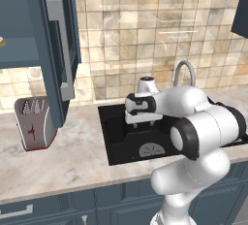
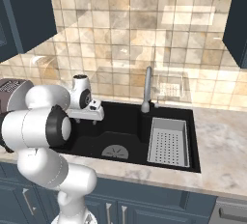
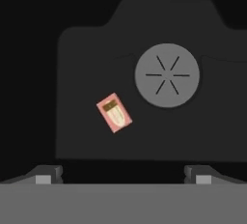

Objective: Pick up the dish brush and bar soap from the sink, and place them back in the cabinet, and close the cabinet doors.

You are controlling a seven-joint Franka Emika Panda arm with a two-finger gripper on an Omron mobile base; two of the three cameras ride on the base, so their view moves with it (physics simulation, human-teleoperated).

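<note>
A home kitchen, rendered rather than filmed – the surfaces are smooth and flat-lit. A black sink (image 2: 120,136) with a round grey drain (image 2: 115,152) and a curved metal faucet (image 2: 146,90) is set into a beige marble counter (image 1: 58,156). A grey strainer tray (image 2: 168,142) sits in the right part of the basin. The wall behind is covered in tan stone tiles (image 2: 125,35). Dark blue-grey wall cabinets hang above, one cabinet door (image 1: 58,44) standing open with a long silver bar handle (image 1: 63,49) – matching blue cabinets (image 1: 72,204) run below the counter. A red-and-silver toaster (image 1: 35,122) stands on the counter to the left of the sink
</note>
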